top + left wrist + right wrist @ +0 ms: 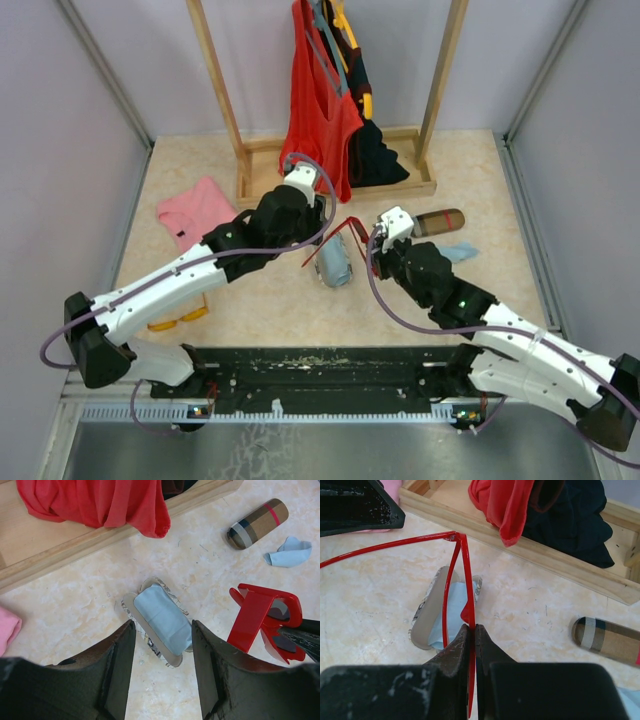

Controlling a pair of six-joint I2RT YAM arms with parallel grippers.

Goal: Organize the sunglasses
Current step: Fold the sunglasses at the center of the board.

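The right gripper (pixel 472 630) pinches the sunglasses (pixel 252 620) at lower right in the left wrist view, beside the open blue-lined case (pixel 160 615). The left gripper (pixel 162 632) hovers partly open above it. Next, the arms probably need folding before the glasses go in.

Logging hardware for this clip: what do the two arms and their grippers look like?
The left arm and right arm have white link shells, black joints and black bases. A purplish cable loops along each. The left gripper and right gripper are black, the right one flecked white.
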